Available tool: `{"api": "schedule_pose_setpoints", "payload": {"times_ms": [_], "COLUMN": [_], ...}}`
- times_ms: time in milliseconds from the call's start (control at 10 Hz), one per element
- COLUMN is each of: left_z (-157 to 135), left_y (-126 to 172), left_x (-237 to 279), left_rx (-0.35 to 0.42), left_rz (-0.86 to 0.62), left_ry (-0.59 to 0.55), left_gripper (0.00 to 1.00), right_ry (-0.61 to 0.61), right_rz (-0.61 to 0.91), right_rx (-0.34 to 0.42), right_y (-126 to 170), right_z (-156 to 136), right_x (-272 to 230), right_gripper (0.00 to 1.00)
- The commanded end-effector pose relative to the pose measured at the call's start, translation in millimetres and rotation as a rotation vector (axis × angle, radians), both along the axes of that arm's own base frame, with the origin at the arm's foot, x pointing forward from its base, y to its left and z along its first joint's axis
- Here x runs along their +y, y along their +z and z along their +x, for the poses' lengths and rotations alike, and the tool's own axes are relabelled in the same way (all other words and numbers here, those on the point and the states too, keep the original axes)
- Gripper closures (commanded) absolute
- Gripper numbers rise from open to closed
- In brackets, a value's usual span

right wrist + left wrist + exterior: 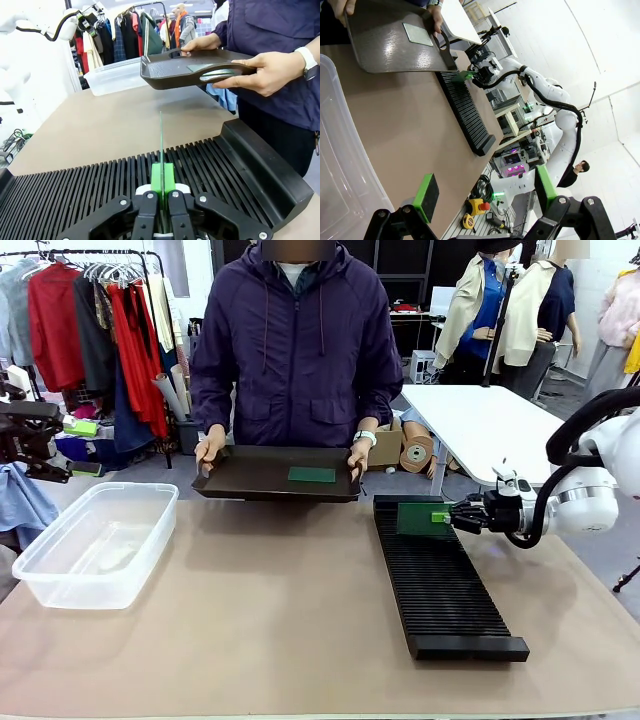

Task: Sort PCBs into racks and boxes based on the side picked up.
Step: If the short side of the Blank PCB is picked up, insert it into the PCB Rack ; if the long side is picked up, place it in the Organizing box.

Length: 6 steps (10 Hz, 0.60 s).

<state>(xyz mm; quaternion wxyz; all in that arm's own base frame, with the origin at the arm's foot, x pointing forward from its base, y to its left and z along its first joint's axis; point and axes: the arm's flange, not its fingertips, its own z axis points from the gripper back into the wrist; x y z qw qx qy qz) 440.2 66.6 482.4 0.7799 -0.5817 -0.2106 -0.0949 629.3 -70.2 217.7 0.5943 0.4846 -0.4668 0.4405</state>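
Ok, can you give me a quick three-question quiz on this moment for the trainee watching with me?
1. True or false: the right gripper is shut on a PCB held on edge at the rack.
2. How many boards lie on the tray that the person holds? A) none B) one C) three
3. Fill in: the left gripper is ___.
Key: 1 true; 2 B; 3 open.
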Motion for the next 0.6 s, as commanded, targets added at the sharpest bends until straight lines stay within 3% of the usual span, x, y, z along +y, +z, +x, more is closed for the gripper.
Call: {"api": "schedule_pose_setpoints", "payload": {"times_ms": [0, 500], "left_z": [-0.4, -0.4], "left_y": [1.3, 1.3], "left_x": [0.2, 0.2], "left_rx": [0.007, 0.007], "left_rz": [-0.003, -0.003], "left_ry": [0.002, 0.002], "left_gripper": [0.00, 0.00], "right_ry": [-0.013, -0.001], "right_rz": [0.018, 0.055], "right_rx": [-0.013, -0.022], "right_y": [1.2, -1.5], "right_z": [2.8, 6.0], "right_x": [-0.3, 1.8], "right_gripper": [1.00, 1.00]}}
